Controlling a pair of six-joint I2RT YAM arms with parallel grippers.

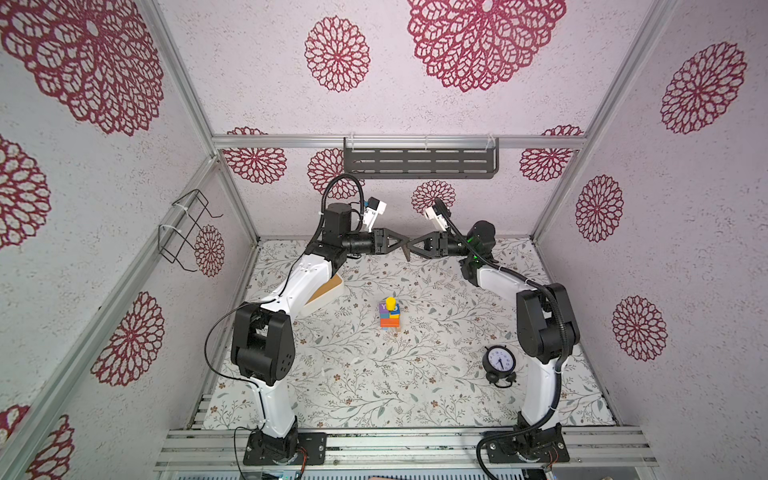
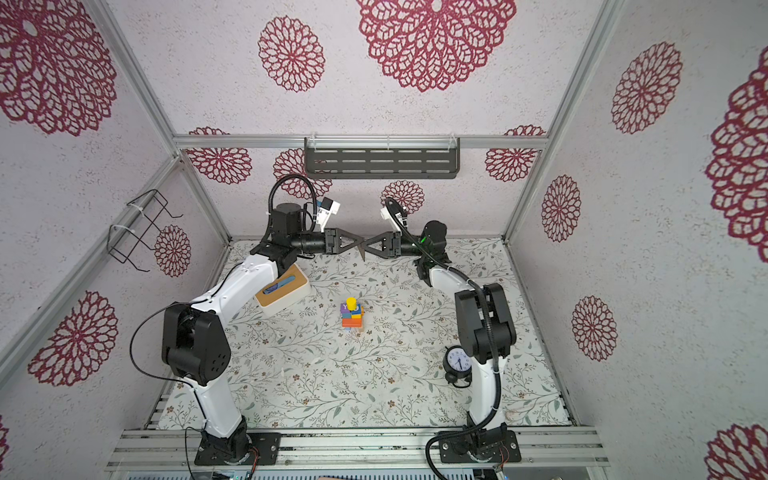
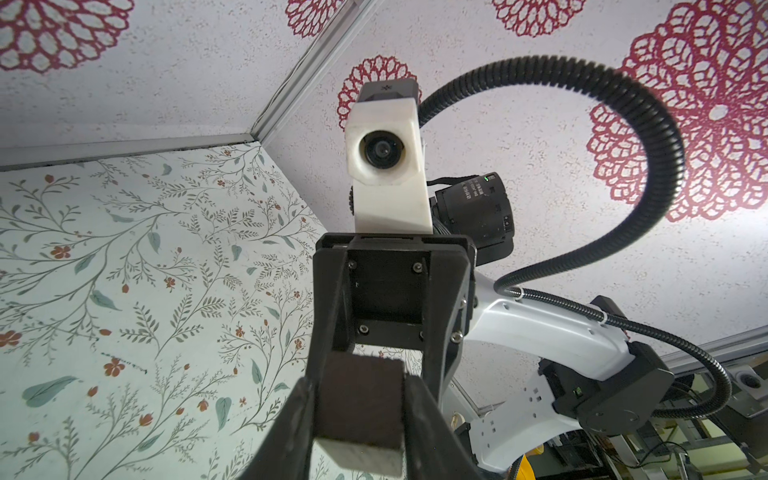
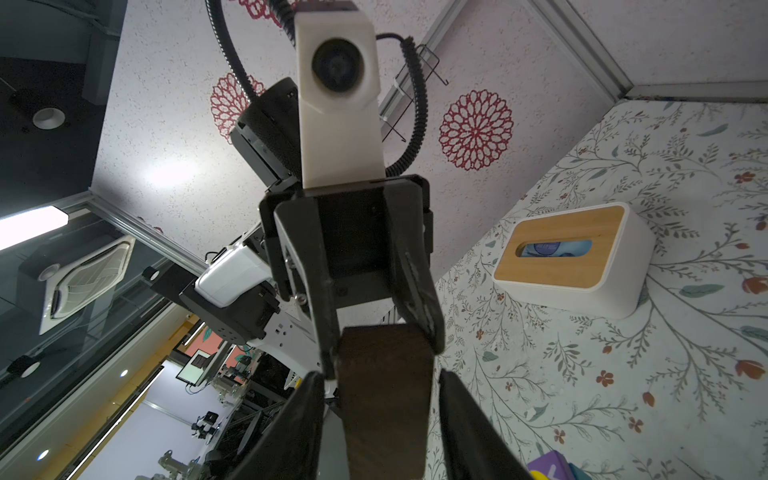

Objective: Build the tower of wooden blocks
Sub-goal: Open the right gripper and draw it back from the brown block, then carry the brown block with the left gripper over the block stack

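Note:
Both arms are raised at the back, jaws tip to tip above the table. A dark brown bar (image 3: 359, 399) with a pale end face sits between them. My left gripper (image 1: 402, 243) is shut on it, both fingers pressed to its sides. In the right wrist view the same bar (image 4: 384, 399) lies between the fingers of my right gripper (image 1: 411, 246), which is open, with a gap on each side. The tower (image 1: 390, 316) stands mid-table below: orange and blue layers, a purple cube, and a yellow cylinder (image 1: 390, 303) on top. It also shows in a top view as the tower (image 2: 352, 314).
A white box with a wooden lid (image 2: 282, 293) lies left of the tower, partly under the left arm. A black alarm clock (image 1: 500, 363) stands at the front right beside the right arm. A wire rack (image 1: 187, 228) hangs on the left wall, a dark shelf (image 1: 419, 160) on the back wall.

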